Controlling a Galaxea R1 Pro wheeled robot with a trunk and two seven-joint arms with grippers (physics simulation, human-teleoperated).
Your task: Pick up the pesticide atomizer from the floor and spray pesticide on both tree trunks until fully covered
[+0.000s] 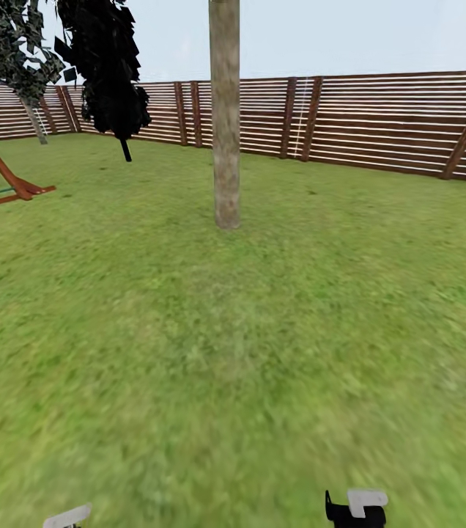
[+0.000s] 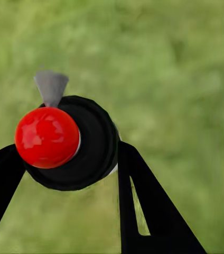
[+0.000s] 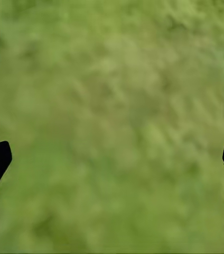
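So the pesticide atomizer is already off the lawn — the left hand has its two black fingers clamped either side of the black body, just under the red knob, with the grey nozzle poking out past it. My guess is it's a rigid plastic bottle, fairly light, probably a bit smooth and round, so it could twist in the grip if it's swung hard. Holding it low on the wide black part looks like the right spot; the knob and nozzle stay free.

Right hand is spread wide with nothing in it, just grass below.

The tree trunk stands straight ahead, well apart from the robot — thick, pale, bare. No white specks on it yet, so spraying hasn't begun as far as I can judge.
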